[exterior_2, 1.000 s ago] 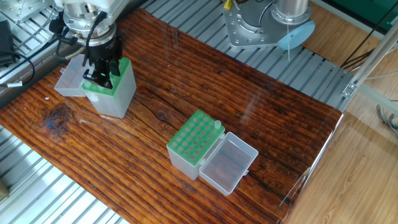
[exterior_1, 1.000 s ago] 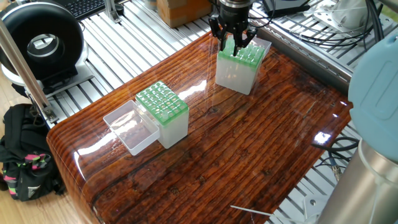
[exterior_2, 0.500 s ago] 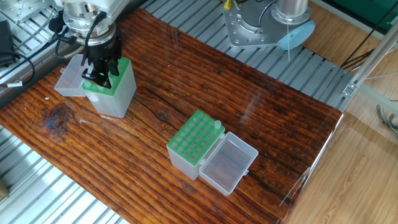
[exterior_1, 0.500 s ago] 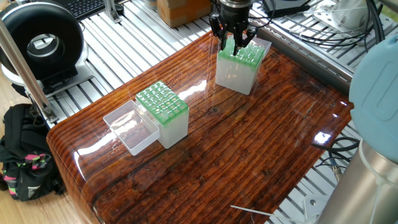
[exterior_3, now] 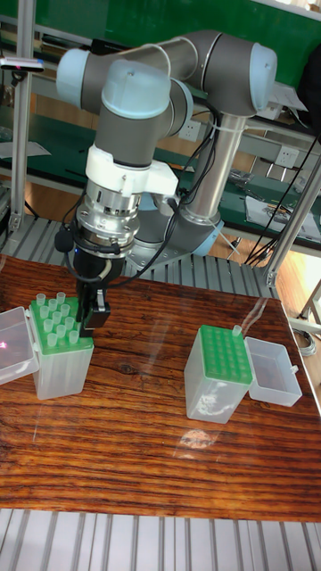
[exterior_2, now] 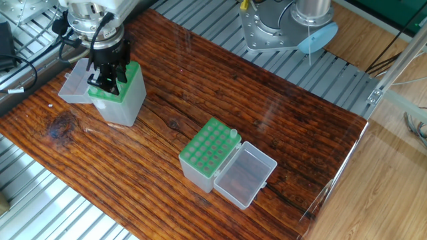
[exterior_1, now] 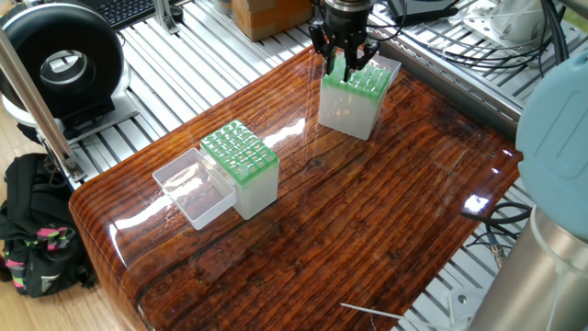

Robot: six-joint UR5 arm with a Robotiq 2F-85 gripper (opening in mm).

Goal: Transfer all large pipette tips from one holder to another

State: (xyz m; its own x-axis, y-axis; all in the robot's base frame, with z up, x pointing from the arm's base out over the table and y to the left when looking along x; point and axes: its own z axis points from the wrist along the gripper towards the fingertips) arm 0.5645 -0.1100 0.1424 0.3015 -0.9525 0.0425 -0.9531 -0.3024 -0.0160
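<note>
My gripper (exterior_1: 347, 64) (exterior_2: 107, 81) (exterior_3: 89, 319) reaches down onto the green grid of the far holder (exterior_1: 349, 108) (exterior_2: 125, 101) (exterior_3: 61, 368). Several large pipette tips (exterior_3: 53, 314) stand in that grid, whitish and upright. The dark fingertips are low among the tips at the holder's edge. The frames do not show whether they are closed on one. The second holder (exterior_1: 243, 167) (exterior_2: 203, 157) (exterior_3: 214, 379) stands apart with its lid open. It carries a single tip (exterior_2: 233, 133) (exterior_3: 236, 332) in one corner hole.
The second holder's clear lid (exterior_1: 191, 188) (exterior_2: 248, 175) (exterior_3: 272, 370) lies flat beside it. The far holder's lid (exterior_2: 75, 85) (exterior_3: 16, 343) also hangs open. Aluminium rails (exterior_1: 184, 55) surround the wooden table, and cables (exterior_1: 478, 46) lie behind the arm.
</note>
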